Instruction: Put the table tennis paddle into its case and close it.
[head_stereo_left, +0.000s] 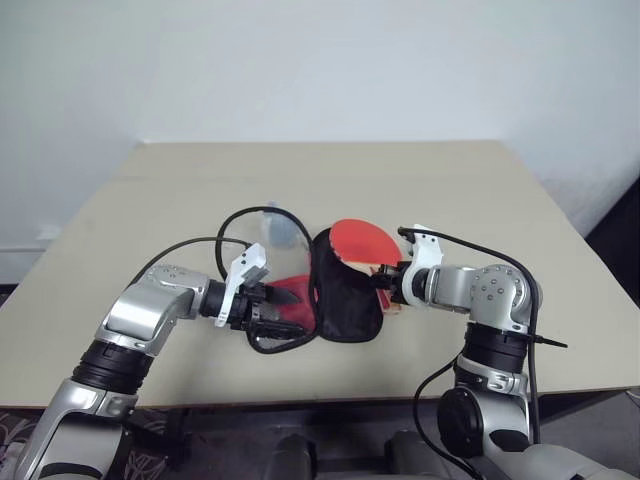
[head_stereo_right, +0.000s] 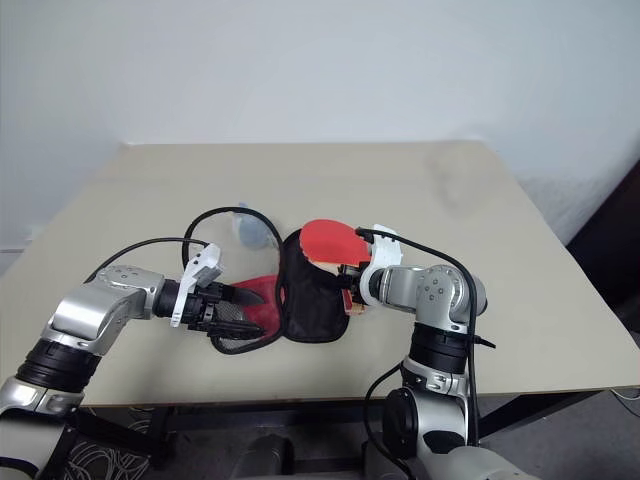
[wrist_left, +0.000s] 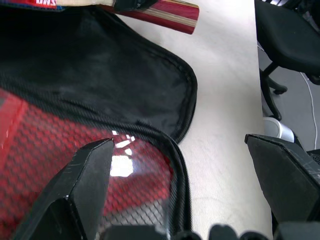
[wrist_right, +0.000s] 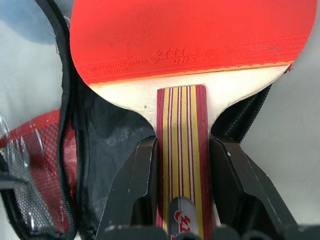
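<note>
Right wrist view: right fingers (wrist_right: 181, 187) clamp the table tennis paddle (wrist_right: 185, 45) handle over the open case (head_stereo_left: 345, 290); left fingers (wrist_left: 180, 190) spread wide.

The case (head_stereo_left: 345, 290) lies open at the centre of the table (head_stereo_left: 450, 190), one flap spread toward frame left. The table tennis paddle (head_stereo_left: 358, 242) lies over the case's upper right edge, blade toward the top of the frame. A pale blue patch shows through the clear upper part of the left flap.
</note>
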